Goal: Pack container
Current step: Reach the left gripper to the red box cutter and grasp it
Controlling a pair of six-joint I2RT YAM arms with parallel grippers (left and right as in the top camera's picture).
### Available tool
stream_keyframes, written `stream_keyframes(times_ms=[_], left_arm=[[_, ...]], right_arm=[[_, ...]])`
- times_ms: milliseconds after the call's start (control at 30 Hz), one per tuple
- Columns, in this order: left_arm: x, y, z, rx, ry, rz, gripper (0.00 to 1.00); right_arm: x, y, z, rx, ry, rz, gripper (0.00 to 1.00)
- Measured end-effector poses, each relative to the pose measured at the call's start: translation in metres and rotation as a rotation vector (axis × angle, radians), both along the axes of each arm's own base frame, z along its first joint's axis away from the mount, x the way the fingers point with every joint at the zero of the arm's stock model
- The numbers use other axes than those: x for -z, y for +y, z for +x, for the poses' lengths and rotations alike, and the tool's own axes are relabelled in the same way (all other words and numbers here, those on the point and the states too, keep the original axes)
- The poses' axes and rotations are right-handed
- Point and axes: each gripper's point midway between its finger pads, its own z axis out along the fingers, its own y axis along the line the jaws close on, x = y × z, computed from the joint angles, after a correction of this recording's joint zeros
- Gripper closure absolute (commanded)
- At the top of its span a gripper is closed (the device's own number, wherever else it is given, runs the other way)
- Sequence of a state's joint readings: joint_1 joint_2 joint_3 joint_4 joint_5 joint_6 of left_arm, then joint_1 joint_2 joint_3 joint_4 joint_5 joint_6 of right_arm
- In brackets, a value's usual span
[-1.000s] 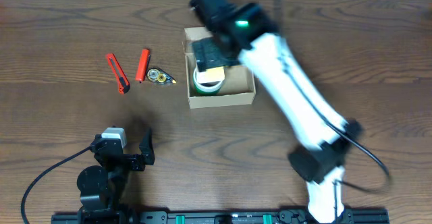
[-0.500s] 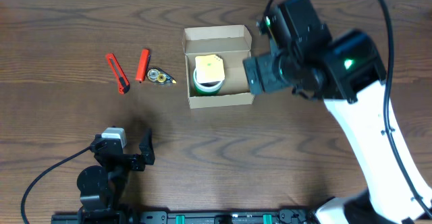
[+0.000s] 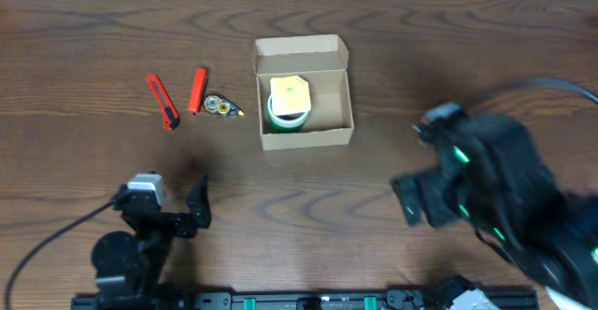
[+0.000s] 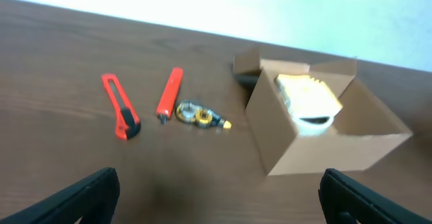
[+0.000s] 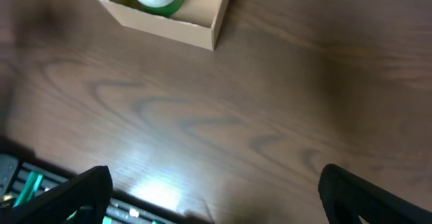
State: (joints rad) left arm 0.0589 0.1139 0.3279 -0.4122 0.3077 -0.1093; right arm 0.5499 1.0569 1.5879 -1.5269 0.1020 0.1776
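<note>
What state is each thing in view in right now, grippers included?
Tan cardboard box: open, flap lid folded back.
Green tape roll: lying flat inside the box.
Yellow block: resting on the tape roll.
Red utility knife: on the table, unpacked.
Red pen: on the table, unpacked.
Small yellow-tipped dispenser: on the table, unpacked.
Left gripper: open, empty.
Right gripper: open, empty.

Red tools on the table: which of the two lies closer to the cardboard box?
The plain orange-red one, beside the small gold dispenser. The other red tool has a black end and lies farther left.
</note>
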Motion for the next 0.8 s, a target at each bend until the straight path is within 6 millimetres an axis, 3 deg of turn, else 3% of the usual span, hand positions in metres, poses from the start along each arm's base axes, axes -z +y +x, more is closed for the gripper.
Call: stream_keyframes(times_ms=[133, 267, 467, 800], left_arm=[[-0.044, 0.000, 0.007, 0.000, 0.059, -0.005, 0.05], [-0.059, 0.000, 0.023, 0.006, 0.216, -0.018, 0.05], [-0.060, -0.006, 0.056, 0.049, 0.384, -0.051, 0.05], [-0.030, -0.004, 0.104, 0.118, 0.418, 0.058, 0.05]], right_arm=[[-0.011, -0.015, -0.024, 0.001, -0.048, 0.030, 0.01], [-0.015, -0.018, -0.030, 0.001, -0.070, 0.044, 0.01], [-0.015, -0.019, -0.031, 0.000, -0.070, 0.045, 0.01], [-0.015, -0.018, -0.031, 0.000, -0.070, 0.045, 0.01]])
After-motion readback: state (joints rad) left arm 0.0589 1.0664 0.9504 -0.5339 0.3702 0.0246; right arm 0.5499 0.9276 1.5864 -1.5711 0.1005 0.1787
